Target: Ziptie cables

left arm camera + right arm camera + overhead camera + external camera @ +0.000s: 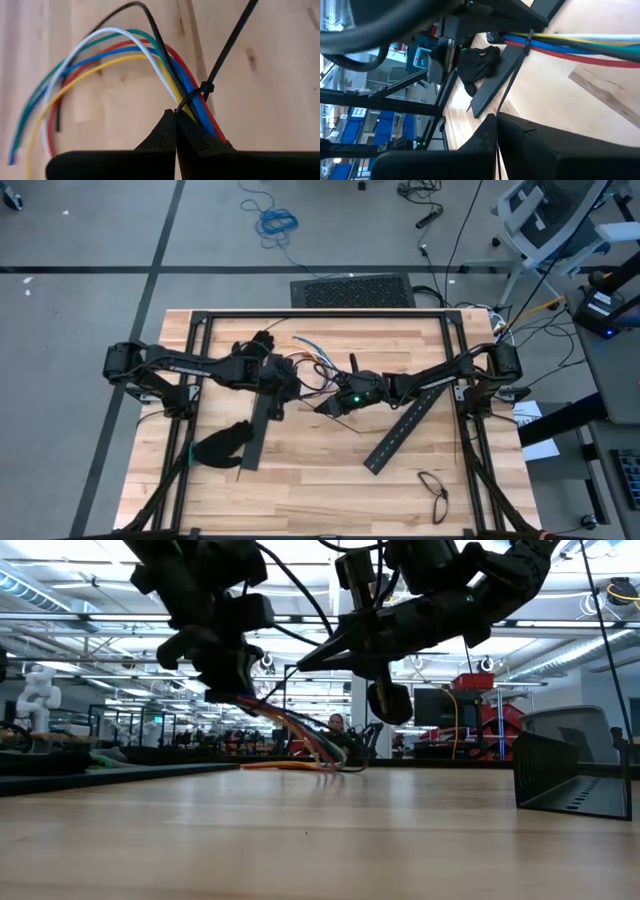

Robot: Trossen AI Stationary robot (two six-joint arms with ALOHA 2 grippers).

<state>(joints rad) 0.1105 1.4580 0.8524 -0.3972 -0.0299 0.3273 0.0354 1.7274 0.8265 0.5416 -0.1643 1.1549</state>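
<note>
Coloured cables (150, 55) fan out, bundled by a looped black ziptie (206, 89).

On your wooden table (300, 470) you see two long black bars: a flat one (262, 432) left of centre, a slotted channel lying diagonally at right. A black glove (224, 445) touches the left bar; another (254, 343) sits near the far edge. Eyeglasses (434, 492) lie near the front right corner.
</note>
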